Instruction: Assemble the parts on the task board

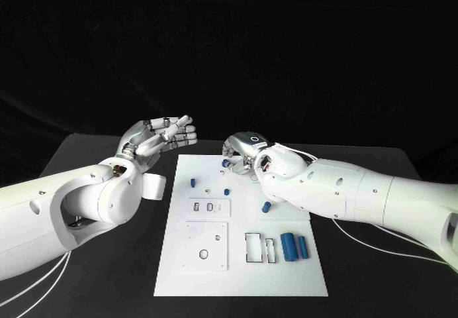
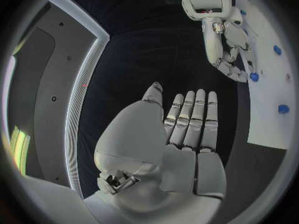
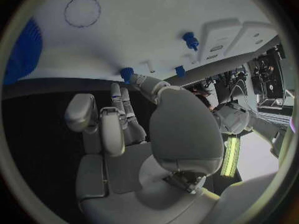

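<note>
Surface (image 1: 95,149): black, carrying the white task board (image 1: 286,281) at its middle; bare black margin lay on both long sides of the board.
Board edges: the far short edge sat under the right hand; the near half of the board lay uncovered by either arm.
Left hand (image 1: 157,138): raised off the surface beside the board's far left corner, fingers extended and side by side, holding nothing; the left wrist view showed the flat palm (image 2: 181,134) against dark background.
Right hand (image 1: 246,151): lowered over the board's far edge, fingers curled down; a fingertip (image 3: 138,79) touched a small blue part (image 3: 127,73) standing in the board. Whether the part was actually pinched could not be told.
Standing parts: blue pegs (image 1: 192,180) and (image 1: 227,191) stood upright in the far half, apart from each other.
Recesses: a rectangular pocket (image 1: 259,246) in the near right area looked unfilled; two blue cylinders (image 1: 296,247) lay side by side just beside it.
Raised plates: a white plate with slots (image 1: 209,207) and another with an oval hole (image 1: 206,246) sat left of centre.
</note>
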You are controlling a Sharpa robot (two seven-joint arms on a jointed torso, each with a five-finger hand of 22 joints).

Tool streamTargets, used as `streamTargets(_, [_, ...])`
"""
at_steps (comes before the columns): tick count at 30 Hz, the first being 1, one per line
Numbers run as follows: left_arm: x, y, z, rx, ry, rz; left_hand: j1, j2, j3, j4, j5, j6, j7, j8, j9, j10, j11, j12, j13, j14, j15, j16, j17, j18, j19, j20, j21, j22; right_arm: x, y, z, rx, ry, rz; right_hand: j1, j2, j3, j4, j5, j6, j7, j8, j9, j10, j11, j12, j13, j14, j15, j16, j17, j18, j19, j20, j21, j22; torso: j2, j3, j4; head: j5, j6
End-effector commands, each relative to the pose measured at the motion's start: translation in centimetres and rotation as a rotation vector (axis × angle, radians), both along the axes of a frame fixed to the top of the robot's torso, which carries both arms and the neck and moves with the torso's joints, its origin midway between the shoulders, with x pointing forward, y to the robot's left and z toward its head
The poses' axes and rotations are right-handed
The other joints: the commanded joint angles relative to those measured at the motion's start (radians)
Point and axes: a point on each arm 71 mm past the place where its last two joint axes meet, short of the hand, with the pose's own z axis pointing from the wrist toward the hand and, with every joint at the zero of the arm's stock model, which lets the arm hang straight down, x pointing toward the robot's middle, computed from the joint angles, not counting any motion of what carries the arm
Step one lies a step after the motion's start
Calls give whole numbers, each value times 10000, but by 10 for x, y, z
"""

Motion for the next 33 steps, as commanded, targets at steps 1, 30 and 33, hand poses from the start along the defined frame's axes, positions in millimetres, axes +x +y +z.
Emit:
streamTargets(1, [0, -2, 2, -50, -102, -177, 44, -15, -58, 26, 52, -89, 311, 42, 6, -6, 40, -60, -11, -9, 27, 4, 10, 78, 9, 5, 20, -13, -2, -4, 0, 5, 3, 112, 7, -125, -72, -18, -41, -82, -8, -43, -16, -77, -22, -1, -19, 315, 98, -60, -31, -102, -53, 16, -79, -29, -2, 11, 3, 2, 17])
streamTargets(30, [2, 6, 1, -11, -148, -6, 52, -19, -74, 37, 49, -88, 312, 52, 10, -10, 47, -85, -12, -65, 41, -26, 5, 69, -15, 10, 7, -28, -21, -136, 40, 231, 1555, -1508, 2158, 523, -6048, 2820, 1272, -2693, -268, 2386, 398, 2798, -504, 12940, 11458, 1013, -246, 1549, 3435, -343, 707, -294, 538, 1400, -13, 68, -123, -54, 119])
streamTargets(33, [2, 6, 1, -14, -152, -10, 52, -19, -74, 37, 49, -88, 312, 52, 10, -10, 47, -85, -12, -65, 41, -26, 5, 69, -15, 10, 7, -28, -18, -136, 36, 178, 1804, -1623, 2128, 565, -6044, 2822, 1317, -2731, -257, 2527, 379, 2974, -489, 13250, 11788, 1023, -227, 1564, 3482, -353, 733, -275, 575, 1467, -17, 44, -122, -75, 123])
